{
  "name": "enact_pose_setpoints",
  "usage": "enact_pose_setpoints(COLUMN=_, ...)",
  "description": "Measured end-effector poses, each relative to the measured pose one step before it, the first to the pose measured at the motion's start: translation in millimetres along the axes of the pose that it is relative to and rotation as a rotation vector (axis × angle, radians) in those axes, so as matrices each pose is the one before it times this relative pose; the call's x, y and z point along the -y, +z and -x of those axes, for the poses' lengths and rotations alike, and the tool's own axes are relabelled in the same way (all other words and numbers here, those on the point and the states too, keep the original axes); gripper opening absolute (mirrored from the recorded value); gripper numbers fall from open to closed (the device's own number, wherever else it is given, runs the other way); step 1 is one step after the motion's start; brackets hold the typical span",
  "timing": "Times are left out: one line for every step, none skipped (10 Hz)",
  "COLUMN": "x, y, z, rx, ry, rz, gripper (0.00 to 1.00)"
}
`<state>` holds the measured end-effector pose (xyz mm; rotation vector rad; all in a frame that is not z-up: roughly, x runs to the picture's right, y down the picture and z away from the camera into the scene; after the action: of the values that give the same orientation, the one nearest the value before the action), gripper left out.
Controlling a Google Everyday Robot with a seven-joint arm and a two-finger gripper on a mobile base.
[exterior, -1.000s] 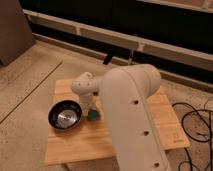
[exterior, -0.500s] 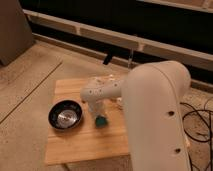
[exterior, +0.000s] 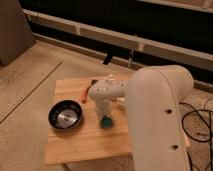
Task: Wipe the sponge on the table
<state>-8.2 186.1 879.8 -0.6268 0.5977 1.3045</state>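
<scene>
Moved: sponge [exterior: 107, 123] and hand [exterior: 104, 115], both farther from the bowl [exterior: 65, 115] than half a second ago; bowl unchanged.
Sponge: lying on the counter [exterior: 85, 146], beside the bowl, not touching it.
Hand: directly above the sponge, reaching down onto it; whether it is spread or pinching cannot be told.
Reading: the sponge's travel across the wood suggests a wiping stroke under way.

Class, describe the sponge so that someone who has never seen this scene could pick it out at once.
Start at the light-brown wooden table. Beside the black bowl, the white arm's tool points down near the table's middle. At its tip sits the sponge: the only small teal-green block, far smaller than the bowl.
</scene>
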Motion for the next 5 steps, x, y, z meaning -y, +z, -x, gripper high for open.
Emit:
enact_pose_setpoints(x=1.47, y=2.4, z=6.2, rx=-0.00423, ry=0.00101, rz=-0.00045, gripper=0.0)
enact_pose_setpoints(x=3.31, y=1.26, z=6.61, rx=-0.00046, ry=0.0055, rz=-0.0007, gripper=0.0)
enact_pose_setpoints(x=3.39, y=-0.19, z=3.56, rx=0.00175, ry=0.00443, rz=-0.0023, gripper=0.0)
enact_pose_setpoints(x=6.15, y=-1.03, z=3.43, rx=0.00372, ry=0.00729, rz=-0.00577, gripper=0.0)
enact_pose_setpoints(x=9.22, y=-2.71, z=3.83, rx=0.00789, ry=0.01063, rz=-0.00631, gripper=0.0)
